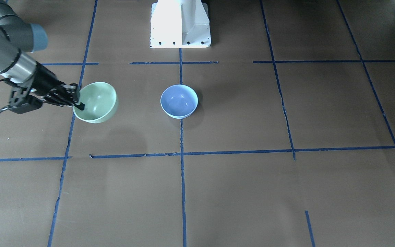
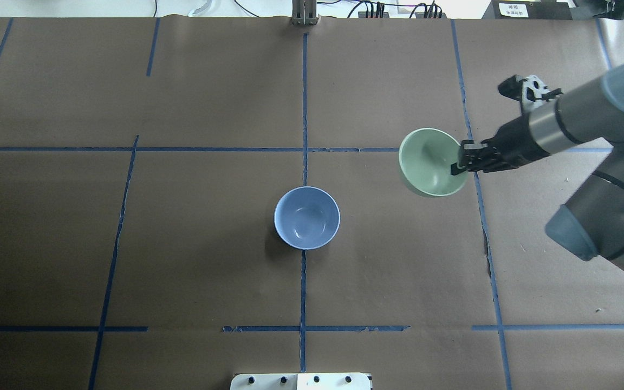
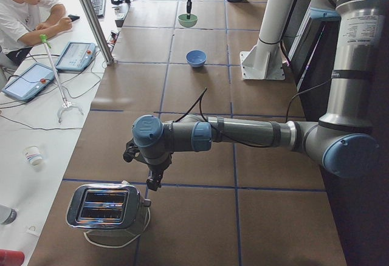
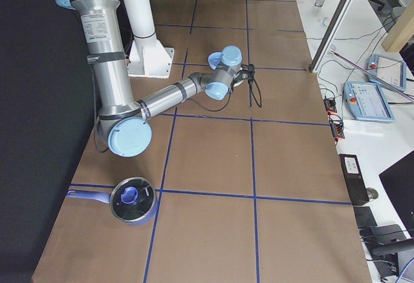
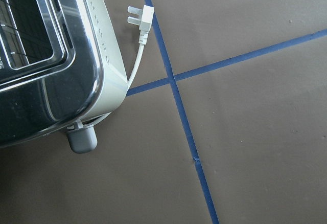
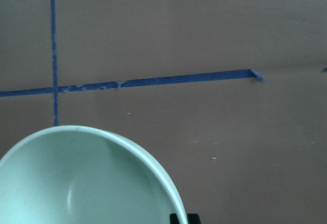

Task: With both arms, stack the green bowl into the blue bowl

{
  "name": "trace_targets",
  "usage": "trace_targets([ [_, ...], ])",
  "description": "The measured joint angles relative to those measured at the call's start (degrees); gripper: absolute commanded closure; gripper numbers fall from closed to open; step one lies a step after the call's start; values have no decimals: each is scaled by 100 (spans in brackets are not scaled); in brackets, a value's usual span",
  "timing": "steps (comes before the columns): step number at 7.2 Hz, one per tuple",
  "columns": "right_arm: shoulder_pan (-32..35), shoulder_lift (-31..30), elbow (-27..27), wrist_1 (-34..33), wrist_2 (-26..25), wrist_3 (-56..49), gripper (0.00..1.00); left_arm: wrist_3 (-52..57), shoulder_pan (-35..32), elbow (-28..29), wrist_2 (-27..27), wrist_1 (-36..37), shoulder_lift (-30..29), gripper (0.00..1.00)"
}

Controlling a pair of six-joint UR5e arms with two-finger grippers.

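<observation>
Right gripper (image 2: 459,162) clamped on green bowl (image 2: 430,162) rim, one finger inside, bowl tilted at gripper tip. Blue bowl (image 2: 306,218) upright on table centre, well apart. Left gripper (image 3: 153,184) near toaster (image 3: 106,208); jaw state cannot tell.

Open tabletop (image 2: 382,238) between green bowl (image 2: 431,162) and blue bowl (image 2: 306,218); toaster (image 3: 106,208) crowds left gripper (image 3: 152,184)

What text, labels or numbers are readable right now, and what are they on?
No text can be read.
Left-arm sticker: too small.
Right-arm sticker: too small.
Label on black box: blurred.
</observation>
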Motion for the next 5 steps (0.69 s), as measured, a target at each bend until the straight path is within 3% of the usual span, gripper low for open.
trace_targets([
  [2,-741,1177,-10,-1306,-661,606,100,-106,3,1,-2,-4,-9,0],
  [5,-1869,1694,-254,-1850,-1902,1059,100,-134,4,4,-2,-4,-12,0],
])
